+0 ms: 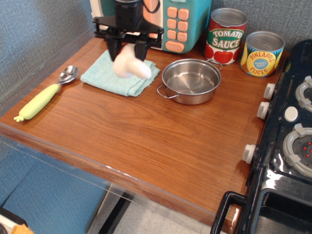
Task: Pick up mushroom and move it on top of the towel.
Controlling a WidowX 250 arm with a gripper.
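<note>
Fingers pinch the mushroom, hanging over the towel's 2 o'clock corner. Risk: released there, it could roll off toward the pot.

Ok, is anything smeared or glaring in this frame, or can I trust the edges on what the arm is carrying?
In the observation.image view, the white plush mushroom is motion-blurred, its edges soft, as is the black gripper shut on it above the folded mint terry towel. The shiny steel pot, the yellow-green-handled spoon and the cans read sharp. Mild reflections show on the pot's rim and the black stove.
</note>
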